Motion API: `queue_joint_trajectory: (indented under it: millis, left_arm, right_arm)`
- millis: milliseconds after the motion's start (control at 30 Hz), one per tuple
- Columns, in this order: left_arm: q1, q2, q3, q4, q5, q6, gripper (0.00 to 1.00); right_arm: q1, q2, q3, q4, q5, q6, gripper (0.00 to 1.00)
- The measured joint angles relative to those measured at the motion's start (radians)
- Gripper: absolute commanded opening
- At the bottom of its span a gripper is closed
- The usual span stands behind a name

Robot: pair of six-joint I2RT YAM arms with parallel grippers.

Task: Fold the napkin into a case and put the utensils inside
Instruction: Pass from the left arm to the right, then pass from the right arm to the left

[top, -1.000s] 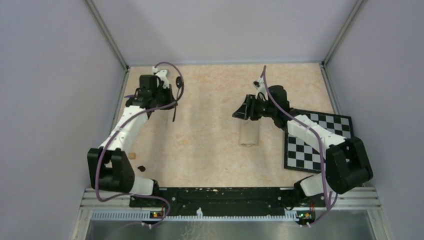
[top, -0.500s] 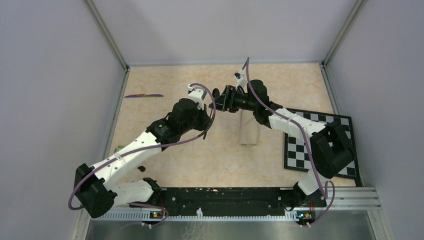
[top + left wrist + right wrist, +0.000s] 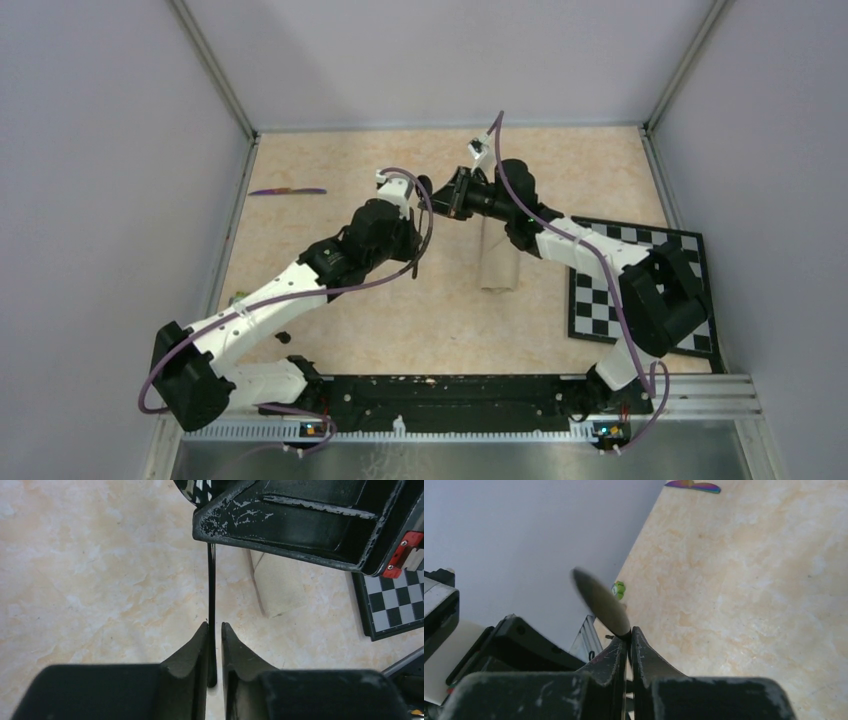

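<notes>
Right jaws pinch spoon (image 3: 599,602), left jaws loosening, above mottled beige tabletop (image 3: 430,310); lilac walls (image 3: 450,60).

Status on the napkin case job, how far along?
Done: the case is folded and lies flat. In hand: the black spoon, pinched by the right gripper as the left gripper opens around it, likely a handover. Left: neither utensil is inside; the purple knife lies far left, untouched.
</notes>
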Motion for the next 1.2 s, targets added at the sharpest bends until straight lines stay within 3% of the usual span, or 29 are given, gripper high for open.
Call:
queue_joint_trajectory:
  millis: [67, 133, 233, 367, 467, 633, 700, 767, 900, 1000, 1067, 1133, 1200]
  left_arm:
    - [0.0, -0.005, 0.0, 0.0, 0.01, -0.022, 0.64]
    - [0.002, -0.019, 0.0, -0.001, 0.032, -0.039, 0.76]
    - [0.032, -0.079, -0.009, 0.012, 0.128, -0.076, 0.81]
    - [0.169, -0.207, -0.094, 0.11, 0.348, -0.14, 0.9]
    - [0.274, -0.286, -0.196, 0.243, 0.521, -0.216, 0.91]
    - [0.295, -0.299, -0.314, 0.467, 0.734, -0.323, 0.9]
    - [0.295, -0.282, -0.344, 0.551, 0.803, -0.367, 0.83]
    - [0.291, -0.253, -0.354, 0.615, 0.857, -0.396, 0.68]
    - [0.259, -0.217, -0.356, 0.694, 0.906, -0.422, 0.52]
    - [0.222, -0.218, -0.354, 0.695, 0.905, -0.402, 0.31]
    - [0.203, -0.218, -0.351, 0.667, 0.882, -0.373, 0.1]
    - [0.196, -0.223, -0.348, 0.624, 0.842, -0.341, 0.0]
    - [0.19, -0.234, -0.331, 0.574, 0.798, -0.298, 0.0]
  right_arm:
    - [-0.002, 0.0, -0.001, 0.033, -0.034, 0.003, 0.0]
    - [-0.006, 0.0, -0.004, 0.059, -0.072, 0.003, 0.0]
    - [-0.02, -0.002, -0.011, 0.11, -0.156, 0.01, 0.0]
    - [-0.043, -0.03, -0.05, 0.173, -0.266, 0.042, 0.0]
    - [-0.048, -0.055, -0.076, 0.231, -0.329, 0.09, 0.0]
    - [-0.047, -0.071, -0.112, 0.425, -0.397, 0.235, 0.0]
    - [-0.047, -0.071, -0.127, 0.487, -0.41, 0.283, 0.0]
    - [-0.045, -0.071, -0.138, 0.536, -0.417, 0.327, 0.0]
    - [-0.041, -0.071, -0.15, 0.589, -0.417, 0.377, 0.0]
    - [-0.04, -0.071, -0.15, 0.61, -0.41, 0.404, 0.0]
    - [-0.04, -0.072, -0.15, 0.62, -0.401, 0.424, 0.01]
    - [-0.04, -0.085, -0.15, 0.589, -0.377, 0.429, 0.24]
    - [-0.039, -0.107, -0.15, 0.495, -0.334, 0.4, 0.44]
